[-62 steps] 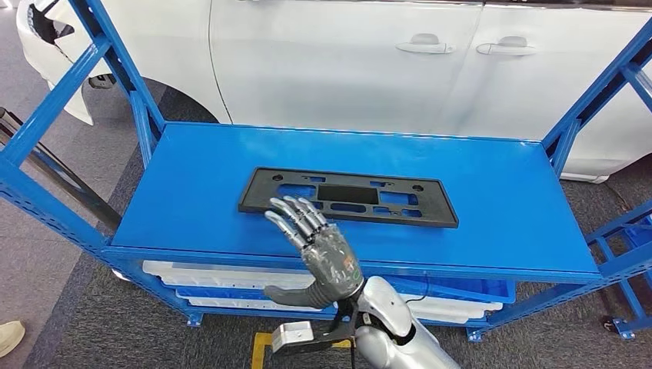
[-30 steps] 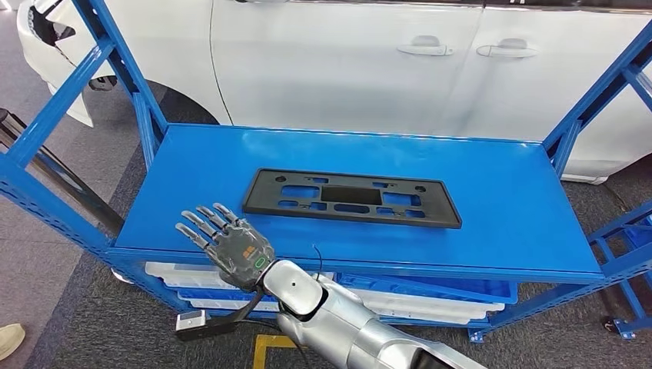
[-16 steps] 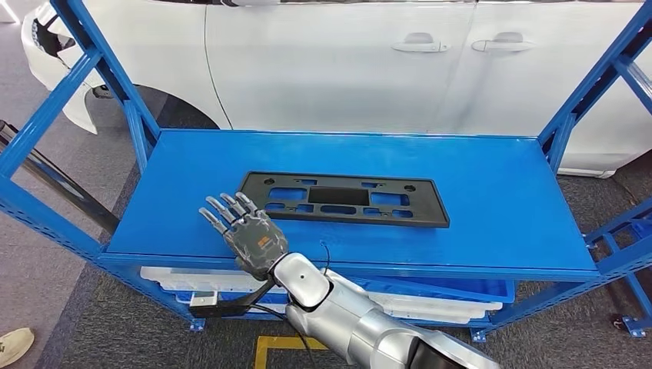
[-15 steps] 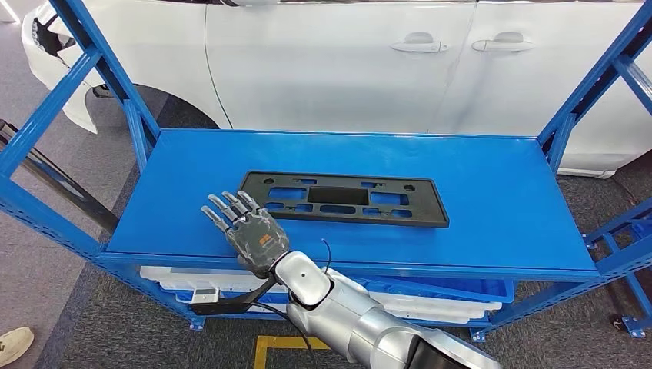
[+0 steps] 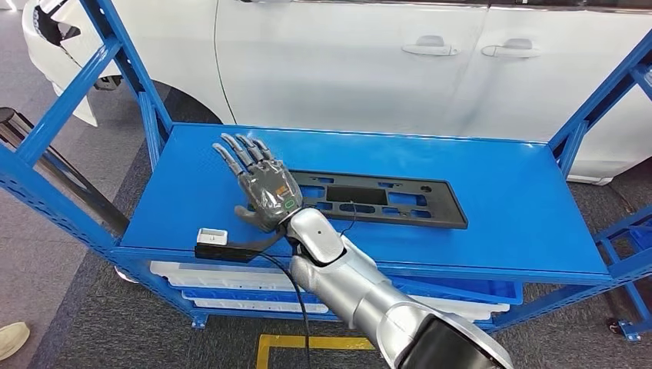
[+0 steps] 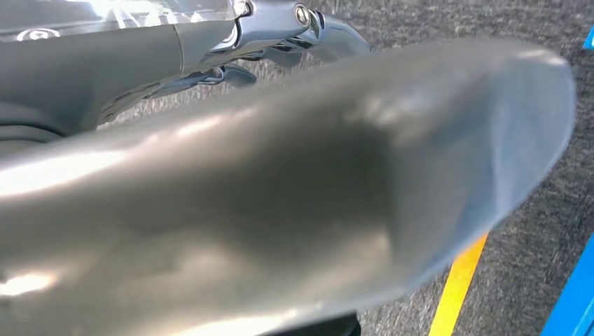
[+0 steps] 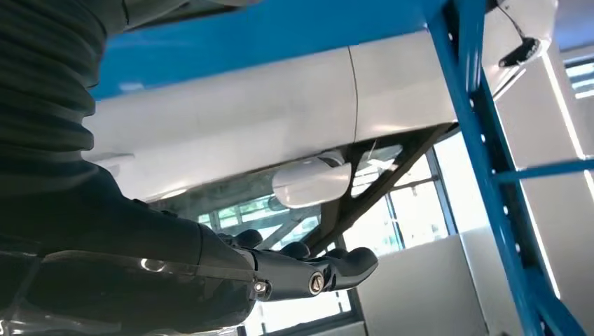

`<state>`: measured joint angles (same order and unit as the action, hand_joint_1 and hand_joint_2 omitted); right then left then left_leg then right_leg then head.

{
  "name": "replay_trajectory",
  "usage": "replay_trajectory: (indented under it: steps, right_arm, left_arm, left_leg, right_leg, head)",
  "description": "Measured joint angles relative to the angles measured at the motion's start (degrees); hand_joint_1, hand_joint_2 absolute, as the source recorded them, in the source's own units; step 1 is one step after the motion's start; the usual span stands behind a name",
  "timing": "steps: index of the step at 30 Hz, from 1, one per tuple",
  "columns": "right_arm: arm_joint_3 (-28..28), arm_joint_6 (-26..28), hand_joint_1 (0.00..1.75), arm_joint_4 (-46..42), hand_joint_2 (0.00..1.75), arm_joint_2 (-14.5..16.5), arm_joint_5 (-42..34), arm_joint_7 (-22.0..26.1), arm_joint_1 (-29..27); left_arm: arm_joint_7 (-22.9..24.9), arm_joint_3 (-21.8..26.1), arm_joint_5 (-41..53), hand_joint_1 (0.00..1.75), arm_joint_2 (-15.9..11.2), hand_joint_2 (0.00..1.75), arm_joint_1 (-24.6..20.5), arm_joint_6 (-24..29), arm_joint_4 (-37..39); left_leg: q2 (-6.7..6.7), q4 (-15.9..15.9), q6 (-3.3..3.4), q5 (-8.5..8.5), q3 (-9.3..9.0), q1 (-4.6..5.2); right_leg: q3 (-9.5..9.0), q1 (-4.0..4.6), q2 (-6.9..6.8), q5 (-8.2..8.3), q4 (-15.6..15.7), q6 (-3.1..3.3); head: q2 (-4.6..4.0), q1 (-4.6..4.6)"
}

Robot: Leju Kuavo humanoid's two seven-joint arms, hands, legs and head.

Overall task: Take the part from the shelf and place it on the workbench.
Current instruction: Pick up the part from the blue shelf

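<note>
The part [image 5: 388, 200], a flat black rectangular frame with cut-outs, lies on the blue shelf top [image 5: 507, 184]. My right hand [image 5: 261, 184] is raised over the part's left end, with its back toward the head camera. Its fingers [image 5: 242, 150] are spread and hold nothing, and the hand hides that end of the part. In the right wrist view the right hand's dark fingers [image 7: 308, 269] stretch out empty in front of the white car. In the left wrist view the left hand's fingers [image 6: 294, 28] hang over grey carpet with nothing in them.
A white car [image 5: 346, 69] stands close behind the shelf. Blue uprights [image 5: 73, 96] rise at both ends of the shelf. White bins [image 5: 231, 286] sit on the lower level. A yellow floor line [image 5: 307, 342] and a person's shoe [image 5: 11, 338] are on the carpet.
My right hand has moved from the shelf's front edge farther in, over the part's left end. The part has not moved. The camera has shifted a little.
</note>
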<state>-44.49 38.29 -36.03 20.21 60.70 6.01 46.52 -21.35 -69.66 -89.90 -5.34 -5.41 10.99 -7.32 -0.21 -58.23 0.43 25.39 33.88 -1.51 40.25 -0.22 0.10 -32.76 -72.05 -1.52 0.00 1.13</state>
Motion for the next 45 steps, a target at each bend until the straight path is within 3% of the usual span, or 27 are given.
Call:
replay_trajectory:
  steps: [1,2,3,5,7,9,11,13,16,17,18,20,22,25,27,29,31,32,33,34,36,38,42,43,45]
  right_arm:
    - [0.2,-0.3,0.0,-0.3,1.75,0.0,-0.1,-0.3,0.0]
    - [0.0,-0.3,0.0,-0.4,1.75,0.0,-0.4,-0.7,-0.1]
    - [-0.4,-0.2,0.0,-0.4,1.75,0.0,-0.8,-1.2,-0.2]
    - [-1.5,0.3,0.0,-0.4,1.75,0.0,-1.6,-1.9,-0.2]
    - [-2.7,0.6,0.0,-0.2,1.75,0.0,-2.0,-2.3,-0.2]
    - [-3.9,0.7,0.0,0.1,1.75,0.0,-2.2,-2.8,-0.2]
    - [-5.0,0.7,0.0,0.5,1.75,0.1,-2.3,-3.5,-0.2]
    - [-6.3,0.8,0.0,0.9,1.75,0.1,-2.6,-4.2,0.0]
    - [-7.9,0.7,0.0,1.9,1.75,0.1,-3.8,-4.7,0.1]
    - [-8.3,0.7,0.0,2.3,1.75,0.1,-4.2,-4.8,0.1]
    - [-8.6,0.7,0.0,2.7,1.75,0.1,-4.6,-4.8,0.1]
    - [-9.0,0.7,0.0,3.3,1.75,0.1,-4.9,-4.8,0.2]
    - [-9.3,0.7,0.0,3.7,1.75,0.1,-5.1,-4.8,0.3]
    - [-9.7,0.7,0.0,4.3,1.75,0.1,-5.1,-4.8,0.4]
    - [-9.9,0.7,0.0,4.6,1.75,0.0,-5.1,-4.8,0.4]
    - [-10.5,0.6,0.0,5.0,1.75,0.0,-5.0,-4.8,0.4]
    - [-11.5,0.4,0.0,5.5,1.75,0.0,-4.8,-5.0,0.2]
    - [-12.1,0.3,0.0,5.9,1.75,0.0,-4.6,-5.2,0.1]
    - [-12.7,0.2,0.0,6.1,1.75,0.0,-4.5,-5.5,0.0]
    - [-13.3,0.2,0.0,6.3,1.75,0.0,-4.3,-5.9,-0.1]
    - [-14.5,0.2,0.0,6.5,1.75,0.0,-4.1,-6.7,0.0]
    - [-15.5,0.3,0.0,6.7,1.75,0.0,-4.1,-7.3,0.2]
    - [-16.9,0.6,0.0,7.3,1.75,0.0,-3.9,-8.1,0.5]
    - [-17.1,0.8,0.0,7.5,1.75,0.0,-3.6,-8.5,0.7]
    - [-17.8,1.1,0.0,8.1,1.75,0.1,-3.1,-9.5,1.0]
  left_arm:
    - [-0.1,0.0,0.0,0.0,0.0,0.0,0.0,-0.1,0.0]
    - [-0.2,0.0,0.0,0.0,0.0,0.0,0.0,-0.2,0.0]
    - [-0.3,0.0,0.0,0.0,-0.1,0.0,0.0,-0.2,0.0]
    - [-0.4,0.0,0.0,0.0,0.0,0.0,-0.1,-0.2,0.0]
    - [-0.4,0.0,0.0,0.0,0.0,0.0,-0.1,-0.3,0.0]
    - [-0.4,0.0,0.0,0.0,0.0,0.0,-0.1,-0.3,0.0]
    - [-0.4,0.0,0.0,0.0,0.0,0.0,-0.1,-0.2,0.0]
    - [-0.5,0.0,0.0,0.0,0.0,0.0,-0.2,-0.2,0.0]
    - [-0.5,0.0,0.0,0.0,-0.1,0.0,-0.1,-0.1,0.0]
    - [-0.5,0.0,0.0,0.0,-0.1,0.0,0.0,-0.1,0.0]
    - [-0.5,0.0,0.0,0.0,-0.1,0.0,0.0,-0.1,0.0]
    - [-0.5,0.0,0.0,0.0,-0.1,0.0,0.0,-0.1,0.0]
    - [-0.5,0.0,0.0,0.0,-0.1,0.0,-0.1,-0.1,0.0]
    - [-0.5,0.0,0.0,0.0,-0.1,0.0,-0.1,-0.1,0.0]
    - [-0.5,0.0,0.0,0.0,-0.1,0.0,-0.1,-0.1,0.0]
    - [-0.7,0.0,0.0,0.0,-0.1,0.0,-0.1,-0.2,0.0]
    - [-0.9,0.0,0.0,0.0,-0.1,0.0,-0.1,-0.2,0.0]
    - [-0.9,0.0,0.0,0.0,-0.1,0.0,-0.1,-0.3,0.0]
    - [-0.9,0.0,0.0,0.0,-0.1,0.0,-0.1,-0.3,0.0]
    - [-1.0,0.0,0.0,0.0,-0.1,0.0,-0.1,-0.3,0.0]
    - [-1.0,0.0,0.0,0.0,0.0,0.0,-0.1,-0.3,0.0]
    - [-1.0,0.0,0.0,0.0,0.0,0.0,-0.1,-0.4,0.0]
    - [-1.0,-0.1,0.0,0.0,0.0,0.0,-0.2,-0.4,0.0]
    - [-1.1,-0.1,0.0,0.0,0.0,0.0,-0.2,-0.4,0.0]
    - [-1.1,-0.2,0.0,0.0,-0.1,0.0,-0.2,-0.5,0.0]
  left_leg:
    - [0.02,0.0,0.02,0.01,0.0,0.04]
    - [-0.02,0.0,0.02,0.01,-0.01,0.07]
    - [-0.07,0.0,0.01,0.01,-0.03,0.1]
    - [-0.16,0.0,-0.07,0.03,-0.13,0.19]
    - [-0.18,0.0,-0.5,0.03,-0.09,0.33]
    - [-0.16,0.3,-1.2,-0.08,-0.07,0.4]
    - [-0.13,0.4,-1.87,0.1,-0.17,0.33]
    - [-0.1,-3.0,-2.35,2.3,1.17,0.26]
    - [-0.07,-13.9,-2.77,7.02,6.22,0.22]
    - [-0.07,-15.4,-2.8,7.05,7.03,0.22]
    - [-0.07,-14.7,-2.77,6.0,6.76,0.22]
    - [-0.03,-7.5,-2.49,2.04,3.42,0.23]
    - [-0.05,-1.1,-1.98,-0.08,0.35,0.46]
    - [-0.18,0.2,-1.06,-0.11,-0.18,0.65]
    - [-0.16,0.5,-0.46,-0.32,-0.27,0.41]
    - [-0.08,0.7,-0.01,-0.47,-0.27,0.26]
    - [-0.02,0.7,0.15,-0.46,-0.15,0.28]
    - [0.0,0.7,0.17,-0.46,-0.13,0.28]
    - [-0.02,0.6,0.17,-0.45,-0.14,0.28]
    - [-0.06,0.6,0.14,-0.43,-0.2,0.29]
    - [-0.14,0.6,-0.04,-0.36,-0.35,0.34]
    - [-0.16,0.6,-0.54,-0.31,-0.34,0.48]
    - [-0.06,0.2,-1.93,0.18,-0.15,0.37]
    - [-0.04,-1.3,-2.16,1.16,0.42,0.31]
    - [0.0,-7.7,-2.48,4.71,3.25,0.25]
  right_leg:
    - [1.21,-0.03,-0.01,-0.55,-2.5,-0.02]
    - [1.37,-0.04,-0.01,0.02,-2.7,0.07]
    - [0.46,-0.04,-0.01,1.49,-0.8,0.25]
    - [-3.45,0.08,0.0,5.14,7.3,0.91]
    - [-6.04,0.39,-0.02,6.93,12.9,1.42]
    - [-6.27,0.69,0.04,7.08,14.0,1.75]
    - [-6.6,0.46,0.07,7.43,14.6,2.34]
    - [-7.1,0.15,-0.05,7.77,15.4,2.9]
    - [-7.21,0.38,-0.1,7.71,15.4,3.24]
    - [-7.21,0.46,-0.09,7.64,15.3,3.3]
    - [-7.23,0.52,-0.06,7.56,15.2,3.32]
    - [-7.33,0.58,-0.01,7.25,14.8,3.17]
    - [-7.21,0.79,0.08,6.98,14.4,2.77]
    - [-7.03,0.95,0.15,6.97,14.3,2.08]
    - [-6.69,0.88,0.15,6.08,13.3,1.46]
    - [-4.33,0.62,0.13,3.07,8.2,0.83]
    - [-0.45,0.31,0.1,-0.28,0.2,0.44]
    - [0.86,0.17,0.09,-0.83,-2.3,0.34]
    - [1.06,0.07,0.08,-0.18,-2.5,0.33]
    - [0.09,-0.01,0.08,1.48,-0.3,0.43]
    - [-3.85,0.02,0.08,5.45,8.0,0.92]
    - [-6.34,0.3,0.07,7.18,13.5,1.39]
    - [-6.76,0.32,0.11,7.59,14.9,2.48]
    - [-6.94,0.19,0.06,7.76,15.2,2.8]
    - [-7.12,0.18,-0.05,7.85,15.5,3.18]
  head:
    - [0.0,0.0]
    - [0.0,0.0]
    - [-0.01,-0.01]
    - [-0.01,-0.02]
    - [-0.01,0.01]
    - [-0.01,0.03]
    - [-0.01,0.04]
    - [-0.01,0.13]
    - [-0.01,0.2]
    - [-0.02,0.19]
    - [-0.02,0.2]
    - [-0.01,0.19]
    - [-0.01,0.16]
    - [-0.01,0.1]
    - [-0.01,-0.02]
    - [-0.01,-0.23]
    - [-0.01,-0.34]
    - [0.0,-0.34]
    - [0.0,-0.34]
    - [0.0,-0.34]
    - [-0.01,-0.34]
    - [-0.01,-0.31]
    - [0.0,-0.29]
    - [-0.01,-0.27]
    - [-0.01,-0.23]
